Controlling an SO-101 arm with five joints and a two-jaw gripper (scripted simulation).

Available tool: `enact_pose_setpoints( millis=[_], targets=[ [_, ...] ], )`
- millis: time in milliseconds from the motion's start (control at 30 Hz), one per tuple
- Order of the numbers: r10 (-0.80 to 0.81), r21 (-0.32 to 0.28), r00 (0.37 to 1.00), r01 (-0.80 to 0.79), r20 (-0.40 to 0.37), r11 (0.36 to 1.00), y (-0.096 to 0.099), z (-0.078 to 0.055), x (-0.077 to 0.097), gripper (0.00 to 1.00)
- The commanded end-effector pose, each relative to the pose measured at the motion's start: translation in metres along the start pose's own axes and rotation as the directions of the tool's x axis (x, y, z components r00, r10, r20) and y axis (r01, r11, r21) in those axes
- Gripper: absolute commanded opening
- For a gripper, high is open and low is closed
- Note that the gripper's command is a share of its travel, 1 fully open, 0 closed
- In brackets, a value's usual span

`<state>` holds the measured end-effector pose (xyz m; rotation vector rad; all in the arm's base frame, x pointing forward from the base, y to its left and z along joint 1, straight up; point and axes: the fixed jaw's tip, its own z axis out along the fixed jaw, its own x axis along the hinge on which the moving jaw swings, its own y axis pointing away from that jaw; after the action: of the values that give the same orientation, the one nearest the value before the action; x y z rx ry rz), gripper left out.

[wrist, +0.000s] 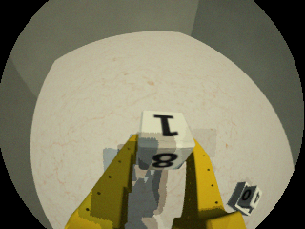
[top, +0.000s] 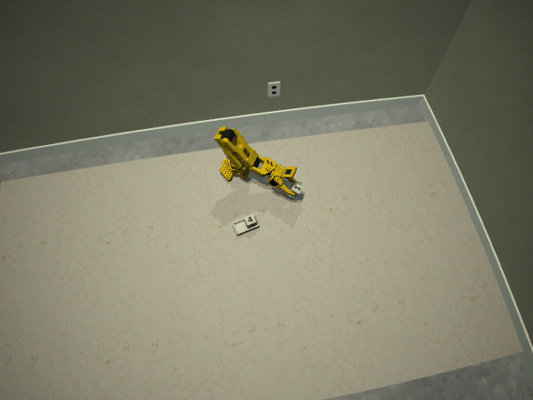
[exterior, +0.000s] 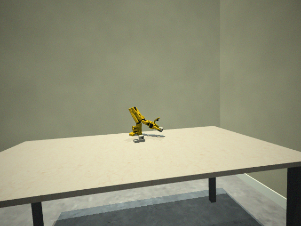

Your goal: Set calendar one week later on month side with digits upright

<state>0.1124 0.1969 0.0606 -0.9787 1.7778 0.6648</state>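
The yellow fingers (top: 295,188) (exterior: 159,126) are pinching a white digit cube (top: 296,187) (exterior: 161,129) (wrist: 165,138), one on either side of it. In the wrist view the held cube shows a black 1 on one face and an 8 on the face next to it, both appearing upside down there; the top view also shows the 1. The cube is held up above the worktop (top: 275,301) (exterior: 155,157) (wrist: 95,95), well apart from the tray. Behind the fingers, the yellow arm (top: 238,151) (exterior: 136,115) slopes up to its elbow and back down to its base, which stands on the worktop. The pale calendar tray (top: 235,227) (exterior: 135,141) lies flat on the worktop near the arm. A second white cube (top: 250,221) (exterior: 140,137) (wrist: 246,196) sits in one end of the tray, with a 4 on its top face and a 0 on a side face in the wrist view; the other end of the tray is vacant. On the wall beyond is a white outlet plate (top: 273,83).
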Motion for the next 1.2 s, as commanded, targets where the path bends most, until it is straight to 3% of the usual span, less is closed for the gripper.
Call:
enact_pose_setpoints(
  millis=[0,1167],
  targets=[
    [0.016,0.005,0.999,-0.016,0.040,1.000,-0.0015,0.0000,-0.0065,0.00],
    [0.021,0.019,0.999,-0.022,0.034,1.000,-0.0048,-0.0006,-0.0036,0.00]
  ],
)
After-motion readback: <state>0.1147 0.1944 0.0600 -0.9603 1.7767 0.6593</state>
